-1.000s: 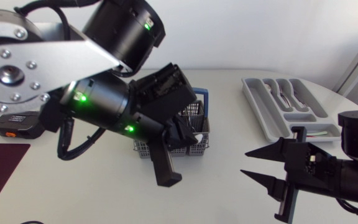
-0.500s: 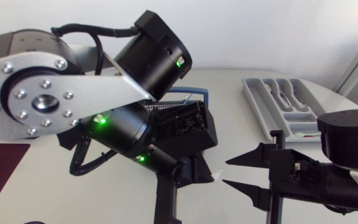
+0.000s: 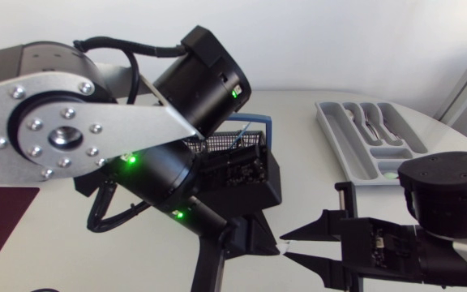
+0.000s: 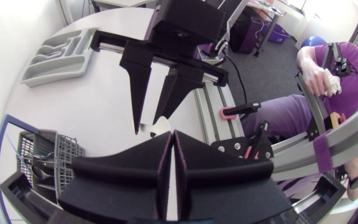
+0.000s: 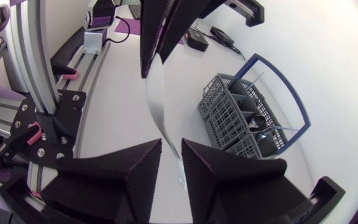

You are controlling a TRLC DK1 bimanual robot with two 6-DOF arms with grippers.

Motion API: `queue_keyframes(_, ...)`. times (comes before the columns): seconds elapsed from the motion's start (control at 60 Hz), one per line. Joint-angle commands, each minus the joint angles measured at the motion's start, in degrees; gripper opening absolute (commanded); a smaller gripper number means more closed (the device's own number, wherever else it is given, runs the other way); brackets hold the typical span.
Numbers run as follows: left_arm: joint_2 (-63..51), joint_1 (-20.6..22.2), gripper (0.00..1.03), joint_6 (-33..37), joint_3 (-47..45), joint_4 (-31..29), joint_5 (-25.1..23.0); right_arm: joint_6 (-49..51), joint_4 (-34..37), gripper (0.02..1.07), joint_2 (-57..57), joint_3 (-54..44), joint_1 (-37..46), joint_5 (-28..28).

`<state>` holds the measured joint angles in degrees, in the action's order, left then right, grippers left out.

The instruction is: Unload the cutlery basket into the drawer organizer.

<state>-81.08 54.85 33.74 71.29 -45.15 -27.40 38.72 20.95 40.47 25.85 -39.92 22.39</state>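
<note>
I'm gripping the utensil [image 5: 160, 106] in my left pincer [image 4: 173, 138], dangling it between the fingers of my released right pincer [image 5: 171, 146] for a handover.

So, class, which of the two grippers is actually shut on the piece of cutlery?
The left gripper: its fingers pinch the cutlery; on the right gripper they stand apart around it.

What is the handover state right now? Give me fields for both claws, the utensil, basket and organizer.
left claw: shut on one end of the utensil
right claw: open, fingers either side of the utensil, not gripping
utensil: white, runs from the left claw into the right claw's gap, above the table
basket: on the table, cutlery inside
organizer: on the table, some cutlery in it
</note>
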Motion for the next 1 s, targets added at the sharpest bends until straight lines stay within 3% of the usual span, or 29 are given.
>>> queue_keyframes(0.0,-1.10,-0.62,0.04,2.12,-0.89,-1.35,-1.78,-1.54,1.02,0.20,0.14,1.49,-0.60,-0.33)
queue_keyframes(0.083,-1.10,-0.97,0.04,2.65,-0.71,-2.14,-2.40,-1.54,1.46,0.20,0.23,1.49,-0.77,-0.16)
queue_keyframes(0.267,-1.10,-1.24,0.04,2.91,-0.89,-2.58,-2.84,-1.28,2.78,0.08,0.75,1.40,-2.27,0.37)
queue_keyframes(0.433,-1.19,-1.94,0.04,2.65,-0.71,-2.49,-2.84,-1.28,3.66,0.08,1.10,1.31,-2.27,0.99)
queue_keyframes(0.483,-1.36,-2.20,0.15,2.21,-0.45,-2.49,-2.84,-1.28,3.75,0.08,1.28,1.22,-2.27,0.99)
queue_keyframes(0.6,-1.54,-3.43,0.56,0.89,0.52,-1.96,-2.84,-1.28,3.92,0.08,1.37,0.87,-2.18,0.81)
queue_keyframes(0.7,-1.63,-4.23,0.82,-0.51,1.57,-0.47,-2.75,-0.66,3.84,0.08,1.98,-0.09,-1.04,0.02)
queue_keyframes(0.8,-1.63,-5.63,0.88,-2.45,2.45,1.55,-2.05,2.76,4.27,0.08,1.90,-1.59,3.97,-0.24)
queue_keyframes(0.983,-2.59,-7.30,0.88,-7.19,3.16,7.53,7.27,15.51,4.27,0.08,2.69,-3.87,21.29,1.34)
